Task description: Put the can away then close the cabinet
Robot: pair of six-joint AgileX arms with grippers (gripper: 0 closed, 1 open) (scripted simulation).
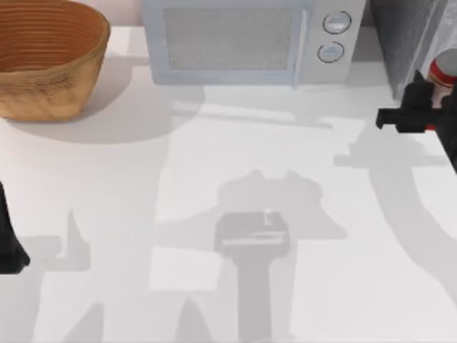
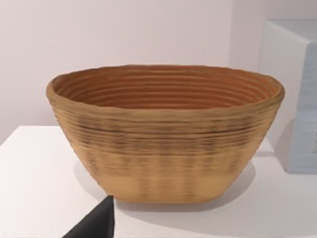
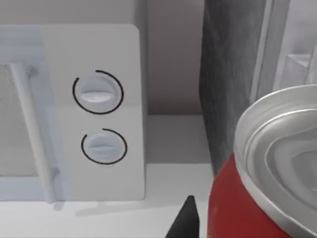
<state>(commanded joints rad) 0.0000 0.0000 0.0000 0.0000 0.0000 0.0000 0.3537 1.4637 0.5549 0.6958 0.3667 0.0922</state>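
The red can point(image 1: 443, 71) with its silver top is at the table's far right, with my right gripper point(image 1: 428, 107) shut on it just in front of the cabinet point(image 1: 408, 36), a dark grey speckled box at the back right. In the right wrist view the can point(image 3: 257, 198) looms close, one dark fingertip point(image 3: 185, 223) beside it. Behind it rise the cabinet's speckled wall point(image 3: 228, 74) and a pale grey frame point(image 3: 262, 54). My left arm point(image 1: 8, 246) is parked at the table's left edge.
A pale grey microwave point(image 1: 243, 39) with two round knobs point(image 3: 98, 93) stands at the back centre, left of the cabinet. A woven basket point(image 1: 43, 57) sits at the back left, also facing the left wrist camera point(image 2: 166, 134). White tabletop point(image 1: 235, 179) spreads between the arms.
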